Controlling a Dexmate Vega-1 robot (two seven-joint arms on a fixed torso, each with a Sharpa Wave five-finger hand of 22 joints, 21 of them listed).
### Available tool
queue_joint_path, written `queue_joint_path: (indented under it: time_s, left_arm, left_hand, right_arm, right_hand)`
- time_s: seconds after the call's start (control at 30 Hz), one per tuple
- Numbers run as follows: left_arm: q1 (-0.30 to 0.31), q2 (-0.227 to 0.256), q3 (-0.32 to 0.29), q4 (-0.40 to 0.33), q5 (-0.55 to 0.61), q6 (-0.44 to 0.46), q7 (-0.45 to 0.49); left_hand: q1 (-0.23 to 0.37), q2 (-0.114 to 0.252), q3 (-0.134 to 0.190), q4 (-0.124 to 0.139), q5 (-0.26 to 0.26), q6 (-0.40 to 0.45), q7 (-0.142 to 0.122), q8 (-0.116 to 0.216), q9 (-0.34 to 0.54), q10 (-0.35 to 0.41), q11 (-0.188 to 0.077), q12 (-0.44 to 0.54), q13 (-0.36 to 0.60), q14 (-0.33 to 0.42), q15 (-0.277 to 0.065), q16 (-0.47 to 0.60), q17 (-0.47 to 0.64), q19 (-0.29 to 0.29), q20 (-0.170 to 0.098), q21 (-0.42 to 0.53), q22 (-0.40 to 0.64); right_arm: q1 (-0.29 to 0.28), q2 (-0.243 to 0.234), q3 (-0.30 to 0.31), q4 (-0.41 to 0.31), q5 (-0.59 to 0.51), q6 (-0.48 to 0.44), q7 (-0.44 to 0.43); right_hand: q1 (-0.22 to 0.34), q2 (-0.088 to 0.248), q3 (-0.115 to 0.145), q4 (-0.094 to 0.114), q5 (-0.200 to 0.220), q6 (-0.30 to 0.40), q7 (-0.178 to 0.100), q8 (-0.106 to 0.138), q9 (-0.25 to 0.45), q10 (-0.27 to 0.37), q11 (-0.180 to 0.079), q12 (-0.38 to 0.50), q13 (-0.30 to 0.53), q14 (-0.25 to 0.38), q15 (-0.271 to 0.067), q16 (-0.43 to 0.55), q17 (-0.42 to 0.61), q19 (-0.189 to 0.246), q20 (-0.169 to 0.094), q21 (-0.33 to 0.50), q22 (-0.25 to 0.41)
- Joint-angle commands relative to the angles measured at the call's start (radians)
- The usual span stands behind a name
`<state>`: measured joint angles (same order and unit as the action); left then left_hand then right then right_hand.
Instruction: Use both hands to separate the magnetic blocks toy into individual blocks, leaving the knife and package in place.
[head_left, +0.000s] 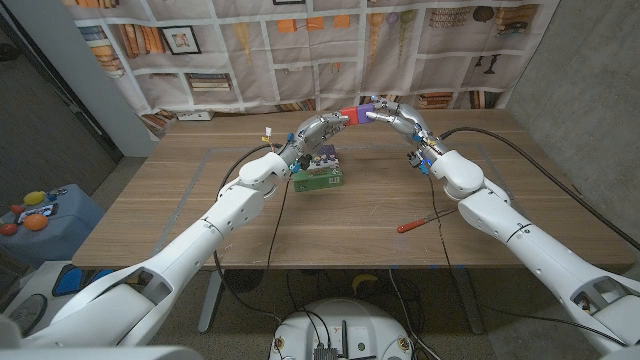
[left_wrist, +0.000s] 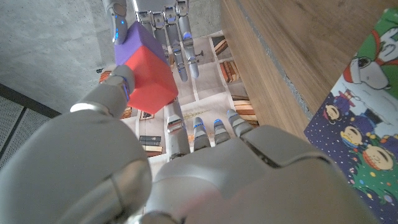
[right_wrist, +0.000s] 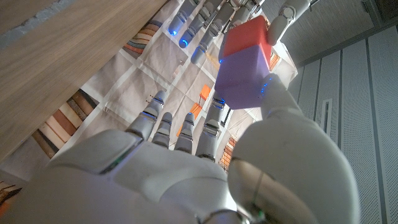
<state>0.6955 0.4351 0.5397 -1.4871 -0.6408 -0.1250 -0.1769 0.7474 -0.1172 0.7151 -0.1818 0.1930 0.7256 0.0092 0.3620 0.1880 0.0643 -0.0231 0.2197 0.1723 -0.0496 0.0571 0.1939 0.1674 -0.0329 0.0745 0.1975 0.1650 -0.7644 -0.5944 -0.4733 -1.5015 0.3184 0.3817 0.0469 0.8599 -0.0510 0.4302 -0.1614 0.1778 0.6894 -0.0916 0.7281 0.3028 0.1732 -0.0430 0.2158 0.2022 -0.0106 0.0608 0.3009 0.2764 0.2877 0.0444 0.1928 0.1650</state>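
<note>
Left hand (head_left: 322, 128) pinches the red block (head_left: 348, 114); right hand (head_left: 394, 118) pinches the purple block (head_left: 366, 109). The two are joined and held in the air above the table's (head_left: 180, 200) far edge. Separation is judged not yet done. Package (head_left: 318, 176) and knife (head_left: 420, 222) lie undisturbed. The package shows cartoon figures, no readable writing.

A wooden table (head_left: 180, 215) stood before a backdrop printed with bookshelves (head_left: 240, 50). Black cables (head_left: 520, 155) trailed across its top. A blue bin of toy fruit (head_left: 40, 215) sat on the floor beside it.
</note>
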Motion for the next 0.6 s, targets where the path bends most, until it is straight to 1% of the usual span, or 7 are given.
queue_joint_path:
  time_s: [0.03, 0.07, 0.1, 0.17, 0.27, 0.3, 0.6]
  left_arm:
    - [0.002, -0.014, -0.001, -0.001, 0.005, 0.011, 0.04]
    - [0.002, -0.013, 0.0, -0.003, 0.009, 0.014, 0.046]
    - [0.002, -0.013, 0.0, -0.003, 0.01, 0.015, 0.048]
    - [0.003, -0.015, 0.0, -0.003, 0.01, 0.015, 0.051]
    - [0.005, -0.015, -0.001, -0.007, 0.011, 0.022, 0.065]
    - [0.005, -0.016, -0.001, -0.008, 0.012, 0.022, 0.069]
    - [0.002, -0.016, 0.0, -0.001, 0.012, 0.017, 0.06]
  left_hand:
    - [0.024, 0.004, -0.01, -0.001, 0.004, 0.061, -0.013, 0.023, 0.007, 0.027, -0.002, 0.0, 0.003, 0.017, 0.002, -0.003, 0.003, 0.021, 0.003, 0.004, 0.003]
    - [0.025, 0.004, -0.01, -0.001, 0.004, 0.064, -0.014, 0.024, 0.007, 0.028, -0.002, -0.001, 0.003, 0.02, 0.001, -0.002, 0.003, 0.022, 0.003, 0.004, 0.003]
    - [0.032, 0.005, -0.014, -0.001, 0.003, 0.088, -0.016, 0.031, 0.008, 0.036, -0.009, -0.001, 0.003, 0.023, 0.0, -0.004, 0.003, 0.027, 0.002, 0.003, 0.003]
    - [0.038, 0.007, -0.017, -0.001, 0.004, 0.108, -0.024, 0.037, 0.008, 0.045, -0.012, -0.001, 0.003, 0.025, -0.001, -0.005, 0.003, 0.033, 0.001, 0.002, 0.003]
    - [0.047, 0.009, -0.021, 0.0, 0.004, 0.128, -0.024, 0.041, 0.008, 0.057, -0.019, -0.001, 0.003, 0.032, -0.003, -0.005, 0.003, 0.041, -0.001, 0.002, 0.003]
    - [0.051, 0.011, -0.023, 0.0, 0.004, 0.142, -0.032, 0.046, 0.009, 0.06, -0.021, -0.002, 0.003, 0.034, -0.003, -0.005, 0.003, 0.044, -0.002, 0.002, 0.003]
    - [0.065, 0.016, -0.029, 0.0, 0.006, 0.162, -0.035, 0.049, 0.009, 0.066, -0.028, -0.006, 0.003, 0.043, -0.008, -0.006, 0.003, 0.056, -0.004, 0.001, 0.003]
  right_arm:
    - [0.001, 0.004, -0.002, 0.003, -0.006, -0.007, -0.009]
    - [0.003, 0.006, -0.003, 0.006, -0.003, -0.005, -0.005]
    - [0.004, 0.007, -0.003, 0.009, -0.001, -0.005, -0.003]
    - [0.006, 0.009, -0.004, 0.014, 0.003, -0.003, 0.001]
    - [0.009, 0.013, -0.005, 0.021, 0.007, 0.0, 0.004]
    - [0.01, 0.014, -0.005, 0.022, 0.007, 0.0, 0.004]
    - [0.011, 0.013, -0.004, 0.026, 0.012, -0.001, 0.006]
  right_hand:
    - [0.088, 0.076, -0.006, -0.002, 0.004, 0.139, -0.128, 0.062, 0.003, 0.008, 0.0, 0.003, 0.006, 0.0, -0.001, 0.006, 0.006, 0.0, -0.005, 0.002, 0.005]
    - [0.088, 0.077, -0.006, -0.002, 0.004, 0.141, -0.128, 0.063, 0.003, 0.01, 0.0, 0.004, 0.006, 0.0, -0.002, 0.006, 0.006, 0.001, -0.005, 0.002, 0.005]
    - [0.089, 0.077, -0.006, -0.002, 0.004, 0.142, -0.128, 0.063, 0.003, 0.01, 0.0, 0.004, 0.006, 0.001, -0.002, 0.007, 0.006, 0.001, -0.005, 0.002, 0.005]
    - [0.089, 0.078, -0.006, -0.002, 0.004, 0.144, -0.128, 0.064, 0.003, 0.011, 0.0, 0.004, 0.006, 0.002, -0.003, 0.007, 0.006, 0.002, -0.004, 0.002, 0.005]
    - [0.09, 0.08, -0.006, -0.002, 0.004, 0.148, -0.128, 0.065, 0.002, 0.011, -0.001, 0.003, 0.006, 0.002, -0.004, 0.007, 0.006, 0.003, -0.006, 0.002, 0.005]
    - [0.091, 0.081, -0.005, -0.002, 0.005, 0.149, -0.128, 0.065, 0.002, 0.011, -0.001, 0.003, 0.006, 0.003, -0.004, 0.008, 0.006, 0.003, -0.006, 0.002, 0.005]
    - [0.095, 0.085, -0.005, -0.002, 0.005, 0.155, -0.13, 0.066, 0.0, 0.014, -0.001, 0.004, 0.006, 0.004, -0.005, 0.008, 0.007, 0.005, -0.007, 0.002, 0.005]
